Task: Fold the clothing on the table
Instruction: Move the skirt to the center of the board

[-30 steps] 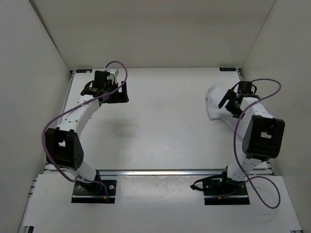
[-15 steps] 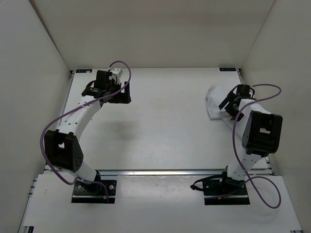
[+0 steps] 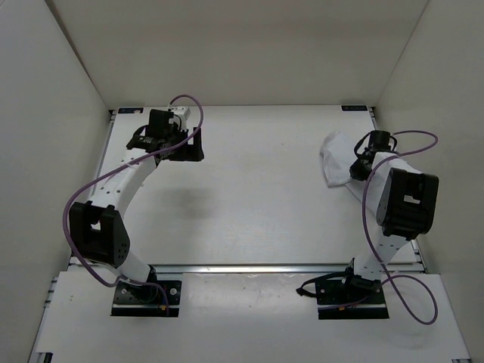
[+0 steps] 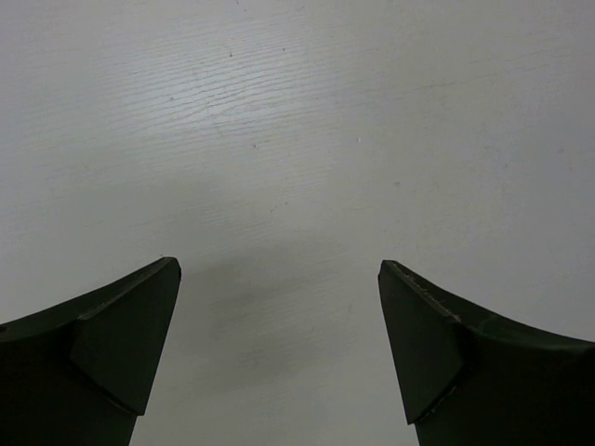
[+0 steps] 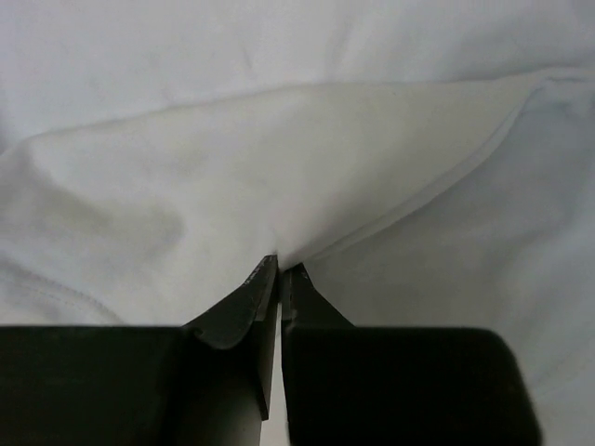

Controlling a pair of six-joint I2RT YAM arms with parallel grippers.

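Left side: left fingers (image 4: 121,344) spread wide with nothing between them, hanging over bare table (image 3: 257,189) near the far-left corner, well apart from the cloth.

Right side: the clothing (image 3: 333,155) lies bunched in a crumpled heap near the far-right corner of the table, not spread flat. Right fingers (image 5: 232,307) are clenched almost tip to tip on a raised fold of the white fabric. A stitched hem runs up to the right from the tips.

Handling, judged: light, limp and soft, not fragile. It will drape and drag rather than hold a shape, and a thin pinch could slip out. Best held at hems or corners, one corner per arm, so it can be pulled open before folding.

Count: one garment, one table, two arms, two fingers on each.
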